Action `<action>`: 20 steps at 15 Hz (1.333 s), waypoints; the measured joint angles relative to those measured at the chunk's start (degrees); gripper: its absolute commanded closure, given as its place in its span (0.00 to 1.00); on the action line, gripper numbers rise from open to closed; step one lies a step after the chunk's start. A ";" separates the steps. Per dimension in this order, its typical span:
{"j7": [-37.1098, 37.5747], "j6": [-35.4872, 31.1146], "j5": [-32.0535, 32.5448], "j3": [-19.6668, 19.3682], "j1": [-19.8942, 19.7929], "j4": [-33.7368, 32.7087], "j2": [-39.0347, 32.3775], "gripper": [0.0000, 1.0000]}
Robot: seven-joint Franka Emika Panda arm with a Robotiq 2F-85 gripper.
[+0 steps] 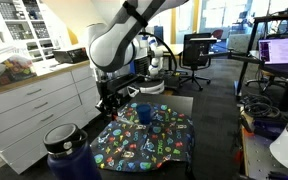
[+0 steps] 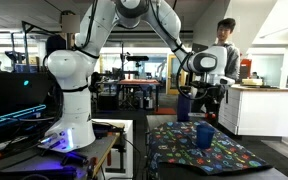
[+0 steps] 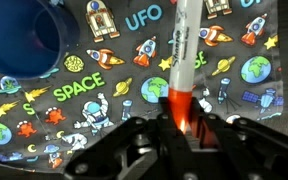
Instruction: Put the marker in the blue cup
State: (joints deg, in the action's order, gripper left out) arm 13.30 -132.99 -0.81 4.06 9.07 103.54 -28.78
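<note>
The marker (image 3: 181, 50) has a white barrel and a red-orange section at the end where it is held. A line of dark print runs along the barrel, too small to read. The gripper (image 3: 179, 125) pinches that red end between its fingers. The marker points away from the wrist over the cloth (image 3: 104, 110), seemingly clear of it, though the view is too flat to be sure. The cup (image 3: 22, 35) is plain dark blue and round. Its open mouth shows at the top left of the wrist view, apart from the marker and to its left.

The wrist view shows the marker most plainly; in both exterior views it is small and thin. In an exterior view the gripper (image 1: 112, 100) hangs low at the left edge of the cloth (image 1: 144, 140), with the cup (image 1: 144, 113) upright on the cloth near its right. A large navy bottle (image 1: 69, 150) with a lid stands nearest the camera there. In an exterior view the gripper (image 2: 206, 102) sits straight above the cup (image 2: 205, 135) in the picture, and a person (image 2: 224, 40) stands far behind.

The cloth carries "SPACE" in green and "UFO" in pale letters, among rockets, planets, astronauts and robots.
</note>
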 measured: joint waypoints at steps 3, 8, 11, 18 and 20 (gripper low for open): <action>0.00 -0.14 0.00 -0.31 -0.08 -0.15 1.56 0.94; -0.05 -2.18 0.00 -0.99 -0.61 -0.22 4.24 0.94; -0.33 -4.96 0.00 -1.30 -1.08 -0.10 5.66 0.94; -2.99 -12.49 0.00 -1.54 -2.18 2.03 8.69 0.94; -4.47 -15.75 -0.02 -1.53 -2.46 3.66 9.76 0.94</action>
State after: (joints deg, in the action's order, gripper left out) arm 8.83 -148.74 -0.82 2.52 6.61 107.20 -19.01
